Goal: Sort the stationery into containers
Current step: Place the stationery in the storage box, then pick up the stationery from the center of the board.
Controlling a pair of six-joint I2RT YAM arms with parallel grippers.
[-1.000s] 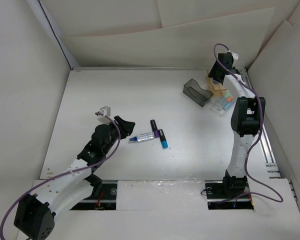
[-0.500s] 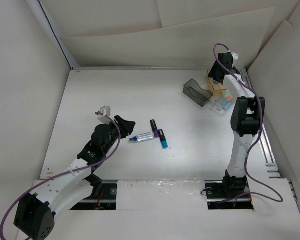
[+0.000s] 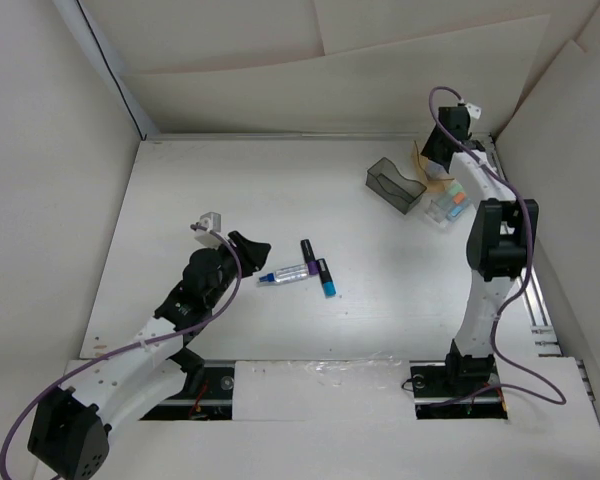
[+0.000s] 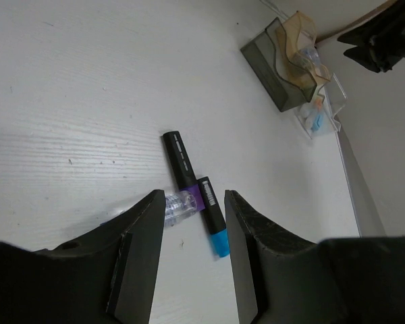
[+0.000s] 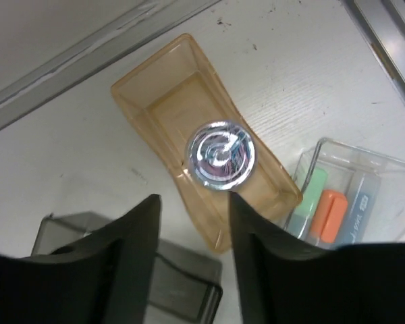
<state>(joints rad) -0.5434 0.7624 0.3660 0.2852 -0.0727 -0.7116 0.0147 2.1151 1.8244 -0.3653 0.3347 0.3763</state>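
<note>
The round clear roll is lying inside the outline of the tan-amber bin, near its middle; whether it is resting on the floor of the bin cannot be told from the right wrist view. The right gripper is hanging directly over that bin with its fingers standing well apart and nothing between them. Just beside the tan-amber bin, the clear bin is holding capped markers side by side, an orange-capped marker among them. The dark grey bin is standing on the tan-amber bin's other side.

Compared with a second ago, the right arm is sitting a little further toward the far right corner, wrist and elbow both shifted slightly, and the gripper is covering slightly less of the tan-amber bin in the top view.

Well apart from the bins, near the middle of the table, a black-and-purple marker, a blue-ended marker and the clear blue-tipped pen are lying close together, exactly where they were before. The left gripper is hovering just beside them, unmoved. Its fingers are standing at a narrow gap and gripping nothing, with the markers showing through the gap.
</note>
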